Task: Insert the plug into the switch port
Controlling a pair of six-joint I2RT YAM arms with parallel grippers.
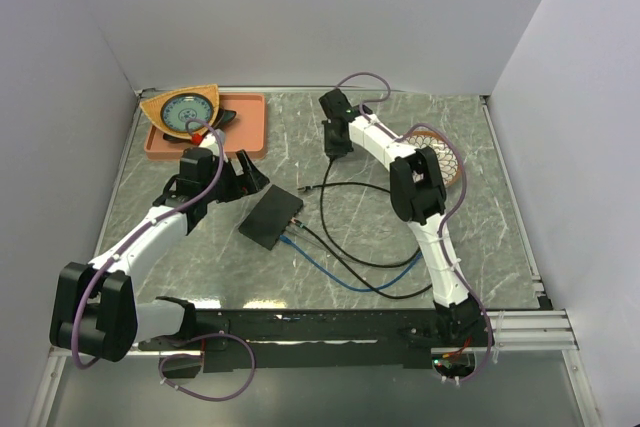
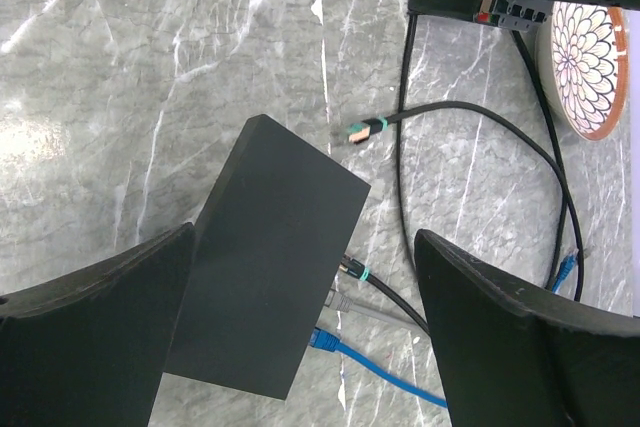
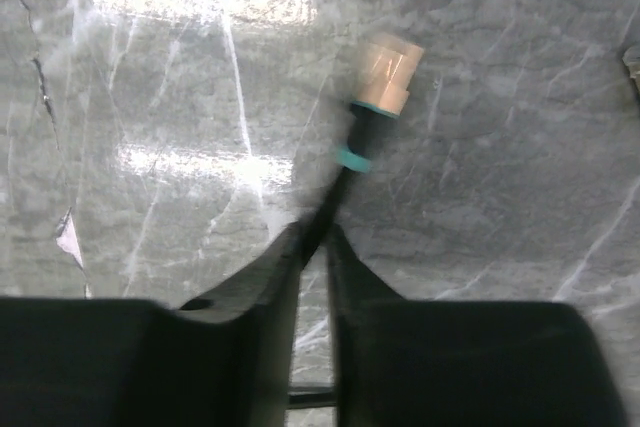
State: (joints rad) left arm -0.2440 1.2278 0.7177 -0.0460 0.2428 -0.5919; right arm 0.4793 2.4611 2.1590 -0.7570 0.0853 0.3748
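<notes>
The switch, a flat matte-black box (image 1: 270, 217) (image 2: 270, 267), lies mid-table. Its port edge faces near-right, where a black, a grey (image 2: 345, 300) and a blue plug (image 2: 326, 339) sit in sockets; the free switch port openings are hidden under the box's top edge. My left gripper (image 1: 245, 177) (image 2: 305, 247) hovers open just behind and to the left of the box. My right gripper (image 1: 335, 142) (image 3: 315, 232), at the back, is shut on a black cable just behind its teal-banded plug (image 3: 385, 77), which sticks out ahead of the fingertips. Another loose plug (image 2: 362, 130) (image 1: 300, 190) lies beside the box.
An orange tray (image 1: 250, 132) holding a patterned plate stands at the back left. A patterned bowl (image 1: 445, 152) (image 2: 590, 67) sits under the right arm. Black and blue cables (image 1: 370, 272) loop across the table between box and right arm. White walls enclose the table.
</notes>
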